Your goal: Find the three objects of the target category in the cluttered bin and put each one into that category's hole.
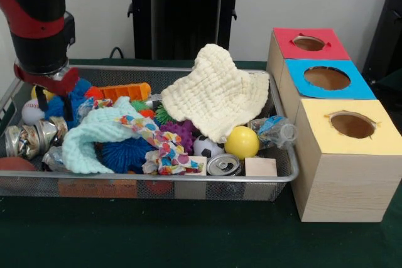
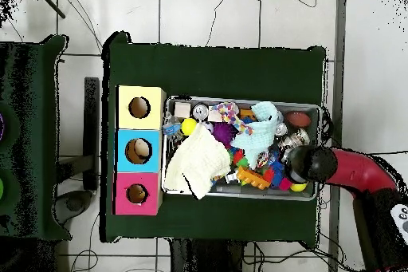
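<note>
Reaching arm (image 1: pixel 39 23), upright, wrist low over bin (image 1: pixel 286 174)

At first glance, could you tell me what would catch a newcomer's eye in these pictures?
Most striking is the cream knitted cloth draped over the clutter at the end of the wire mesh bin nearest the boxes. Beside the bin stand three wooden boxes with holes, topped red, blue and yellow. At the opposite end, the red and black arm reaches down into the toys.

No readable text, labels, brands or nos. anywhere: bin (image 1: pixel 286 177) contents, can top (image 1: pixel 223 165) and the 3 coloured box tops show no legible marks.
</note>
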Motion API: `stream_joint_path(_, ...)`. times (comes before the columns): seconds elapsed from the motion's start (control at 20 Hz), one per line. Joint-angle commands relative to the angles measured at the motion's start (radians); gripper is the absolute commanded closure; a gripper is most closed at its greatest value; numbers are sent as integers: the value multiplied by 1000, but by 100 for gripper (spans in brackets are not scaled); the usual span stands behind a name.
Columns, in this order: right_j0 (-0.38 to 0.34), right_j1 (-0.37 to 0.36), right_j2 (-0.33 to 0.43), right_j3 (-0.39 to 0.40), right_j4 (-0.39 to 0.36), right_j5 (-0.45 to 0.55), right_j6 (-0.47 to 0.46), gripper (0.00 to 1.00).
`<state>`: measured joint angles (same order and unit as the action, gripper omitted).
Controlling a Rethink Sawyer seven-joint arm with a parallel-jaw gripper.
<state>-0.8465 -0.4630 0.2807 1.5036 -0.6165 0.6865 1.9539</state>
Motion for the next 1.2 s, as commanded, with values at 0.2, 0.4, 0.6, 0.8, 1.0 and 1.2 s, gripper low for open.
stream_joint_path(0.2, -3, 147, 114, -53, -111, -74, -241, 0)
stream_joint_path(0.4, 58, 165, 101, -20, -88, -117, -111, 0)
stream_joint_path(0.6, 101, 194, 100, -10, -54, -170, -21, 0)
stream_joint_path(0.8, 120, 213, 104, -17, -23, -188, -5, 0)
stream_joint_path(1.0, 142, 192, 93, 5, -2, -187, 27, 0)
stream_joint_path(1.2, 166, 161, 88, 54, 36, -191, 90, 0)
